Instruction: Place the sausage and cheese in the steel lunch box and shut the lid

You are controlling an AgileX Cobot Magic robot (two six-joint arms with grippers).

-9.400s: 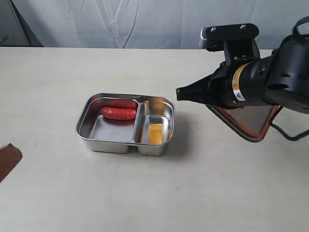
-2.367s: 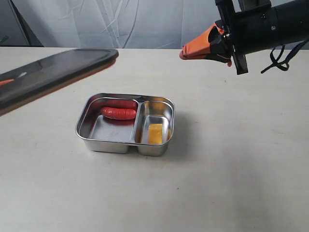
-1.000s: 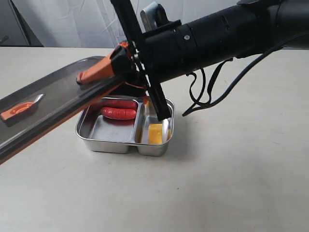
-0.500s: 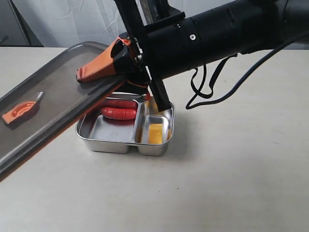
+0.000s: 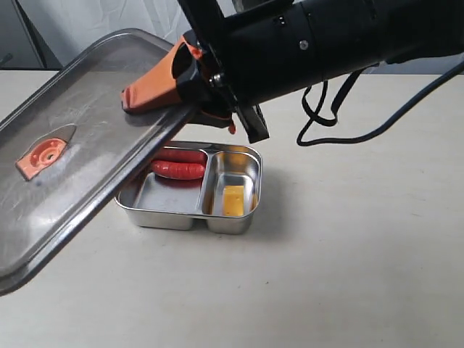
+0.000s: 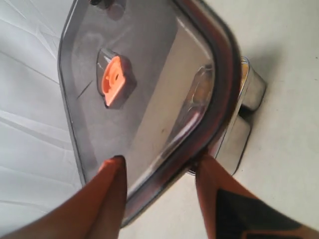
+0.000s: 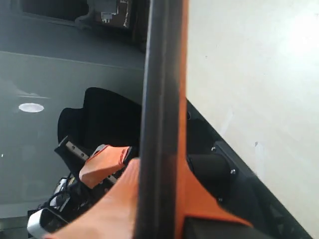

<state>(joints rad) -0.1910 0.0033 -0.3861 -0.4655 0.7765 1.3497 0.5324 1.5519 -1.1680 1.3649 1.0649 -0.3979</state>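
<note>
The steel lunch box (image 5: 241, 220) stands open on the table. The red sausage (image 5: 177, 170) lies in its wide compartment and the yellow cheese (image 5: 233, 200) in the narrow one. The dark lid (image 5: 80, 130) hangs tilted above the box's left side, its orange valve tab (image 5: 46, 155) facing up. My right gripper (image 5: 174, 98) reaches across and is shut on the lid's right edge; its wrist view shows the lid (image 7: 160, 89) edge-on between the orange fingers (image 7: 199, 194). My left gripper (image 6: 160, 160) stands open around the lid's (image 6: 149, 74) near edge, beside the box (image 6: 247, 94).
The right arm's black body and its loose cables (image 5: 319, 123) hang over the box's far side. A white cloth backdrop (image 5: 72, 29) closes off the table's (image 5: 348, 261) far edge. Bare table lies in front of and to the right of the box.
The lid has lifted and tipped its top face more toward the exterior camera, with the right gripper still on it. The left gripper's jaws have spread apart.
</note>
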